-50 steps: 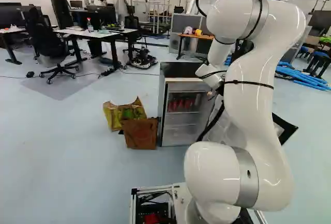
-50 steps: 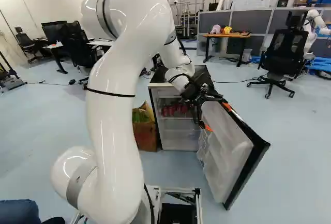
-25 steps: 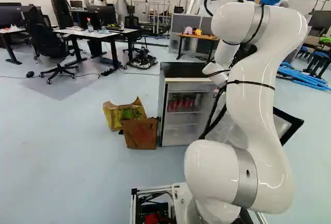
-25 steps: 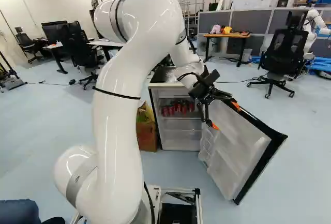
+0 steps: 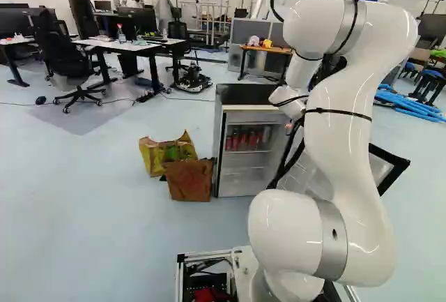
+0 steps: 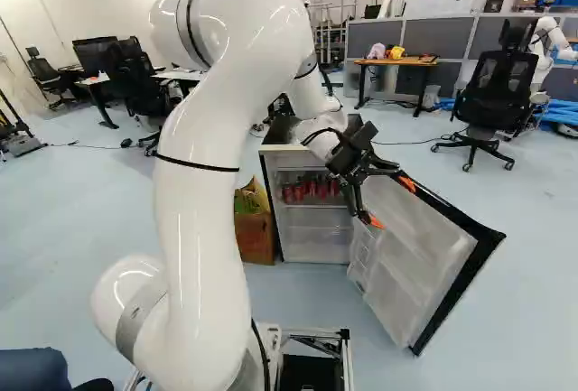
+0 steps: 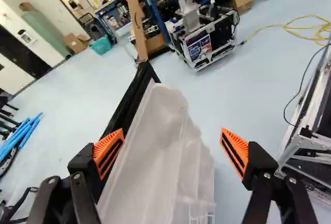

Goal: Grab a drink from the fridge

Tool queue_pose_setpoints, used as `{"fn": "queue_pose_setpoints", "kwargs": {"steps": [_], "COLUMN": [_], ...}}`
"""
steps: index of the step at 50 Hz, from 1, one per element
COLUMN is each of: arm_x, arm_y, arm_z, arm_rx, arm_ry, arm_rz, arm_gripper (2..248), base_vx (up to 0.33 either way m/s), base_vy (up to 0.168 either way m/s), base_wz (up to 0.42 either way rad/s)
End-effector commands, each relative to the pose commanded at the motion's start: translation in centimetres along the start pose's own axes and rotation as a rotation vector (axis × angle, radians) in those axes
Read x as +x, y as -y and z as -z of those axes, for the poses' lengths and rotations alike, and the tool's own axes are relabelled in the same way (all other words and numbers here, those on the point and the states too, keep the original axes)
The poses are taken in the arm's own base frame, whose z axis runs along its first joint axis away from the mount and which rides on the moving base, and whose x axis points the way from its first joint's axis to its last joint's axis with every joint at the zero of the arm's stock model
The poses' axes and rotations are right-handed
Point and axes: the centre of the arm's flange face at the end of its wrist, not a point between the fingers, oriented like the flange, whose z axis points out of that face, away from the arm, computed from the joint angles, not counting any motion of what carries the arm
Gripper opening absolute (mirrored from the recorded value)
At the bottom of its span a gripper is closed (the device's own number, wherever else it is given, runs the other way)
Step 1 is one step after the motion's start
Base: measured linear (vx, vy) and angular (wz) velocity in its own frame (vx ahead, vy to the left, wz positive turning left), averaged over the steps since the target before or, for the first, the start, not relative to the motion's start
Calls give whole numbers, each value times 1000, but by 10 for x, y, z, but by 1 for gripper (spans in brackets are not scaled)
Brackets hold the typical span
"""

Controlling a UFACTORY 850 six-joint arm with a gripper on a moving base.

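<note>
Pale blue floor (image 5: 104, 225), bags (image 5: 189, 182) beside the fridge (image 5: 247, 94). Cans (image 5: 244, 139) on its upper shelf. Open door (image 6: 411, 269) near the tool (image 6: 390, 202), fingers apart. Only wrist view shows yellow cable (image 7: 285, 26).

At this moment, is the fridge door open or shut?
Open: the door stands swung out from the fridge body, and the red cans on the shelf inside show.

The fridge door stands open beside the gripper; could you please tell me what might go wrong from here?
One of the open fingers overlaps the fridge door in the wrist view, so moving the gripper could push or snag the door. The red cans stand close together in the fridge, so a later grasp might topple neighbours.
</note>
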Motion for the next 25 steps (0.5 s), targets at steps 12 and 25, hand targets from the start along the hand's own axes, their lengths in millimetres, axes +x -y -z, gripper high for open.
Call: {"fn": "queue_pose_setpoints", "kwargs": {"steps": [12, 25], "arm_x": [7, 17], "arm_y": [-19, -40], "arm_z": [7, 15], "arm_rx": [133, 280], "arm_ry": [-1, 2], "arm_rz": [85, 174], "arm_gripper": [247, 247], "base_vx": [0, 0], "base_vy": [0, 0], "base_wz": [0, 0]}}
